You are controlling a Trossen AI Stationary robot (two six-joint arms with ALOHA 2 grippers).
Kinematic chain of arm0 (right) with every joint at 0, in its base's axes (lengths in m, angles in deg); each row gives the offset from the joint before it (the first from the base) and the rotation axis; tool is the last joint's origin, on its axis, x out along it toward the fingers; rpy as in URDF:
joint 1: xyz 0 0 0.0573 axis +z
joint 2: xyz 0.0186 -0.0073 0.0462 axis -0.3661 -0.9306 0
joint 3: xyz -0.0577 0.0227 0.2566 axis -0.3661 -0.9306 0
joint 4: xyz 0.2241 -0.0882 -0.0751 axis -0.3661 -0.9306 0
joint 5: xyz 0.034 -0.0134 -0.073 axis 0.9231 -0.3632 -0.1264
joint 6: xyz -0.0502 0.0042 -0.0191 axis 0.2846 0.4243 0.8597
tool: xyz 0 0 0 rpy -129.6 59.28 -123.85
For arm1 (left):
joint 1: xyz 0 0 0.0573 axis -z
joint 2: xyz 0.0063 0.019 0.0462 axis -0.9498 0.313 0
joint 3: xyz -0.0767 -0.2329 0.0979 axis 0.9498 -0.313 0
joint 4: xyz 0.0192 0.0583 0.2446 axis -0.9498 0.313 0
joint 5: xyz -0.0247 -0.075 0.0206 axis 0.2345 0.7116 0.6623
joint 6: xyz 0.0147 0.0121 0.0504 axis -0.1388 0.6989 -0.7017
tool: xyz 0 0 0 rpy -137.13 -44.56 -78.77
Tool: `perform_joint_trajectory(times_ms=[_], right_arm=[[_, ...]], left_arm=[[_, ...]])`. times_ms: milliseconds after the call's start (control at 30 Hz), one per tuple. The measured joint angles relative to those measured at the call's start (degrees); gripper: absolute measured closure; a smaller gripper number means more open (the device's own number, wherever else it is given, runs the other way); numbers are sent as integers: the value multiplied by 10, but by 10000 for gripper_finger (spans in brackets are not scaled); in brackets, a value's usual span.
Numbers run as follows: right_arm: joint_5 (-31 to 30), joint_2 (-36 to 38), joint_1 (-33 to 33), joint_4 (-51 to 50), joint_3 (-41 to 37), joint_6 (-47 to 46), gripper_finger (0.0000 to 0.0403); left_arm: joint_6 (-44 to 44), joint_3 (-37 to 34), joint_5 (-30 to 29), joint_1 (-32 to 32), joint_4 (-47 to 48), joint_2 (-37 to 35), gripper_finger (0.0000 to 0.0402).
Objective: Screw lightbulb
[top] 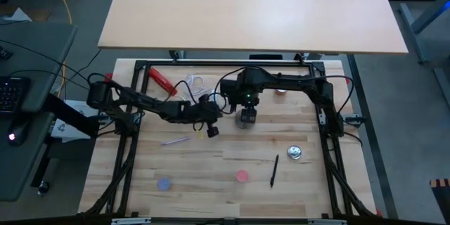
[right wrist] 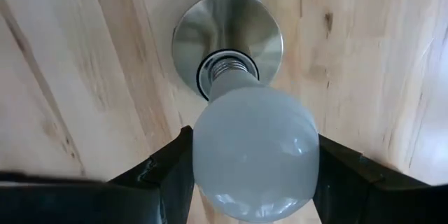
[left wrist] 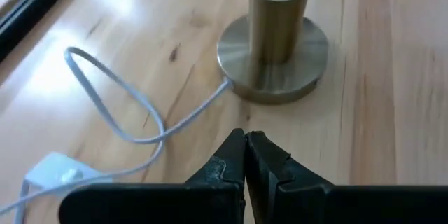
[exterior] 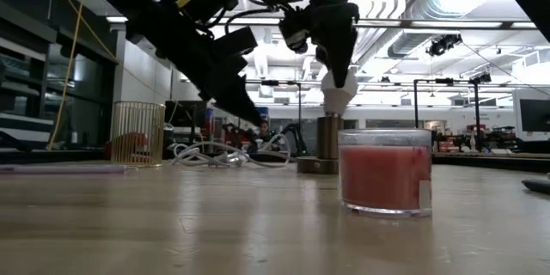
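The white frosted lightbulb (right wrist: 255, 150) stands upright over the round grey metal socket stand (right wrist: 227, 42), its silvery screw base (right wrist: 225, 66) down in the stand's socket. The stand (exterior: 327, 142) rests by its flat foot on the wooden table near its middle. My right gripper (exterior: 338, 67) hangs above the stand, shut on the bulb. My left gripper (left wrist: 246, 143) is shut and empty; it hovers just left of the stand (left wrist: 273, 42), pointing toward it. The stand's white cord (left wrist: 126, 112) lies on the table beside it. My right gripper pinches the bulb's rounded globe (right wrist: 203, 147) between its two fingers, one finger (right wrist: 171, 171) on each side. The fingers come from above, pointing down. The bulb stands upright below them with its screw base in the socket.
A pink candle (top: 242, 176), a blue disc (top: 164, 183), a black pen (top: 274, 170) and a shiny silver disc (top: 294, 153) lie on the near half of the table. A red-handled tool (top: 162, 79) and coiled white cable (top: 193, 84) lie at the far left.
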Motion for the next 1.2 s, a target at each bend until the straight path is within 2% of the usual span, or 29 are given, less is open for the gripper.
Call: perform_joint_trajectory(times_ms=[133,233,433,1033,1200], right_arm=[[22,0,-1,6,-1,-1,183],[37,0,-1,25,-1,-4,183],[38,-1,5,53,-1,-3,180],[47,0,9,59,-1,29,173],[84,0,9,59,-1,51,173]], left_arm=[[-17,9,14,0,-47,30,401],[-23,28,35,0,-47,59,401],[-4,59,41,0,-50,92,401],[1,60,39,0,-59,97,401],[3,61,39,0,-61,106,401]])
